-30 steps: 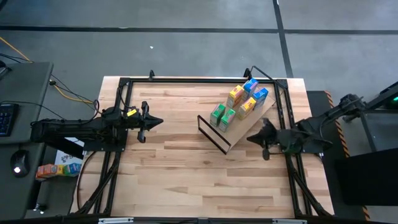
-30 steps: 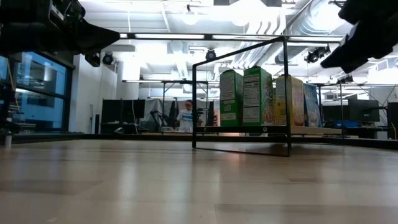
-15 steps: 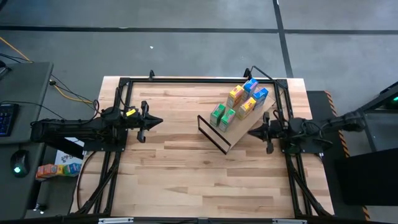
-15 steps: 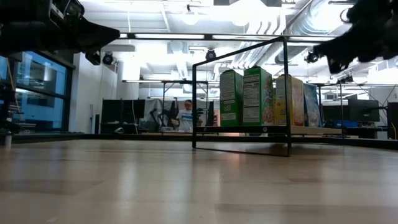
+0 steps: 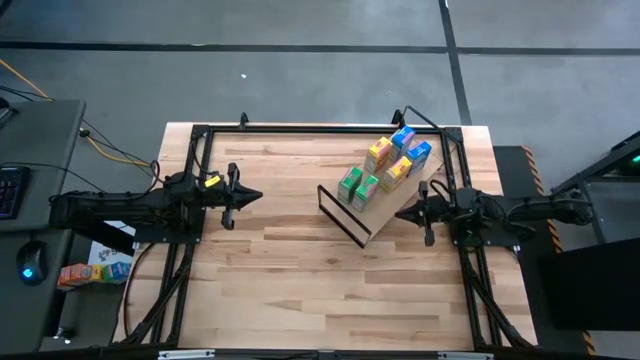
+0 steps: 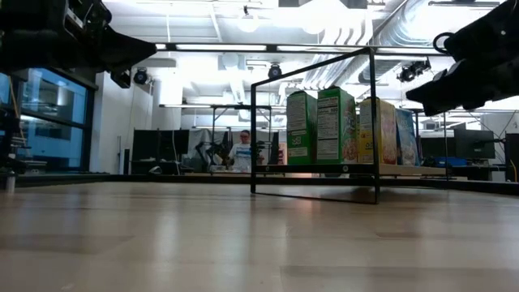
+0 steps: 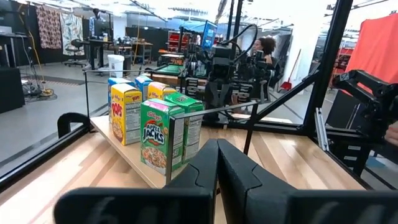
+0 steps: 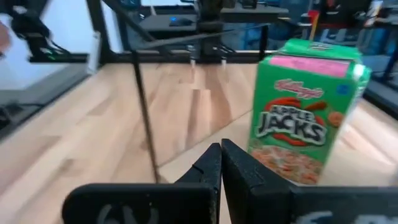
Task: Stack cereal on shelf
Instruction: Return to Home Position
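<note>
Tabletop (image 5: 300, 270): cereal (image 5: 397, 172) on shelf (image 5: 393, 206), right pincer (image 5: 406, 213) beside

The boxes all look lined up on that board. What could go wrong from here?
1. The right gripper, fingers shut, hangs close to the edge of the flat light-wood shelf board. A stray swing could nudge the board.
2. The six small cardboard cereal boxes, green, yellow and blue, stand upright and close together, so one bump might topple several.

The left gripper waits far off on the other side and looks harmless.
</note>
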